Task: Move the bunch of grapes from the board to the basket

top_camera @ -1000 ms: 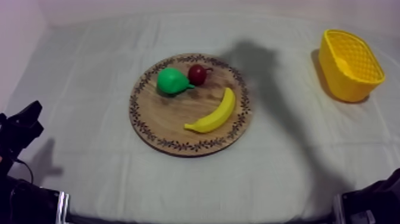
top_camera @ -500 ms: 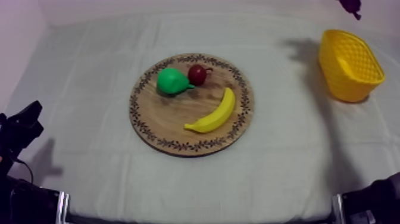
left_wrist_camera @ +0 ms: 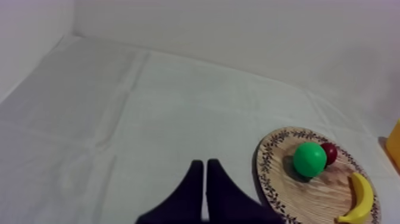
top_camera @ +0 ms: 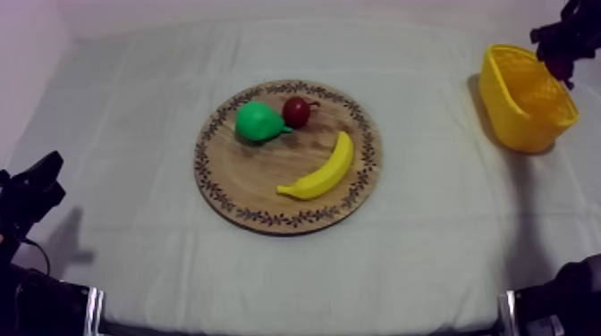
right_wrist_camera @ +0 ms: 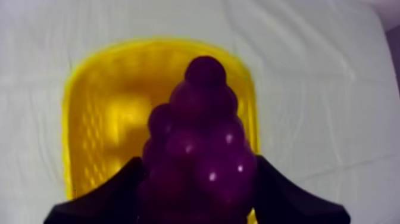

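Note:
A purple bunch of grapes (right_wrist_camera: 199, 143) hangs directly over the yellow basket (right_wrist_camera: 104, 119), with my right gripper (right_wrist_camera: 199, 184) shut on it and a black finger on either side. Seen from above, my right gripper (top_camera: 562, 43) hovers over the far rim of the yellow basket (top_camera: 526, 98) at the table's right. The round wooden board (top_camera: 268, 192) lies mid-table with a green pear (top_camera: 258, 121), a small red fruit (top_camera: 296, 112) and a banana (top_camera: 322, 170) on it. My left gripper (top_camera: 34, 189) rests low at the left, its fingers (left_wrist_camera: 205, 190) pressed together in a narrow wedge.
From the left wrist, the board (left_wrist_camera: 297, 196) with the pear (left_wrist_camera: 309, 159), small red fruit (left_wrist_camera: 329, 153) and banana (left_wrist_camera: 359, 199) lies to the side of the fingers. Bare cloth stretches between board and basket. Walls close off the back and left.
My right gripper with the grapes has come down into the top view over the basket. Its shadow slid from beside the board to the basket. The left arm stayed put.

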### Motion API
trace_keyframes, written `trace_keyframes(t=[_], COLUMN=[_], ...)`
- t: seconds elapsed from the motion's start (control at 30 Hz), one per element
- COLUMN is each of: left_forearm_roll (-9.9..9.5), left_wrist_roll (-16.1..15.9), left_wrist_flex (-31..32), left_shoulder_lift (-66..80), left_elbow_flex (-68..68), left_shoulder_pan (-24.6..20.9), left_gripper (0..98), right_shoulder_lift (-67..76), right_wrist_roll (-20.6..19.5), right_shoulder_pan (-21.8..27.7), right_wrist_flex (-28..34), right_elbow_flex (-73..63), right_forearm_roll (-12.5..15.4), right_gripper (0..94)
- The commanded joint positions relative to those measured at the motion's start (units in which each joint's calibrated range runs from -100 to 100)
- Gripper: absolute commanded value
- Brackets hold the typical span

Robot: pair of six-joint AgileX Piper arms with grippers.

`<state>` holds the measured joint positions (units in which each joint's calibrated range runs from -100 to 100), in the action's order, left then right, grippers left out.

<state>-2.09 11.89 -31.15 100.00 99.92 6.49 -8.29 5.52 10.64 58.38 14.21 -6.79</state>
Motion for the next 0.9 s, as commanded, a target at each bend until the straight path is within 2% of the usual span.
trace_keyframes(t=[0.0, 0.23, 0.3, 0.37, 0.47, 0.57, 0.7, 0.87], left_forearm_roll=[-0.04, -0.04, -0.04, -0.04, -0.04, -0.04, -0.04, -0.04], left_wrist_roll=[0.01, 0.01, 0.01, 0.01, 0.01, 0.01, 0.01, 0.01], left_wrist_flex=[0.03, 0.03, 0.03, 0.03, 0.03, 0.03, 0.03, 0.03], left_shoulder_lift=[0.0, 0.0, 0.0, 0.0, 0.0, 0.0, 0.0, 0.0], left_elbow_flex=[-0.04, -0.04, -0.04, -0.04, -0.04, -0.04, -0.04, -0.04], left_shoulder_pan=[-0.01, -0.01, -0.01, -0.01, -0.01, -0.01, -0.01, -0.01], left_gripper=[0.1, 0.1, 0.1, 0.1, 0.1, 0.1, 0.1, 0.1], right_shoulder_lift=[-0.17, -3.62, -5.07, -6.35, -7.64, -8.47, -8.96, -6.15], right_wrist_roll=[3.49, 8.34, 9.0, 9.27, 9.31, 9.54, 9.08, 8.47], right_shoulder_pan=[0.09, 0.44, 0.66, 1.02, 1.67, 1.98, 1.72, 0.89], right_wrist_flex=[-0.05, -0.13, -0.12, 0.05, 0.05, -0.13, -0.31, -1.45], right_elbow_flex=[2.94, 4.13, 2.99, 1.61, -0.12, -1.37, -2.51, -1.43], right_forearm_roll=[1.16, 5.73, 6.85, 7.55, 8.06, 8.3, 8.22, 7.7], right_gripper=[35.1, 38.3, 42.0, 50.2, 63.1, 69.7, 71.9, 70.3])
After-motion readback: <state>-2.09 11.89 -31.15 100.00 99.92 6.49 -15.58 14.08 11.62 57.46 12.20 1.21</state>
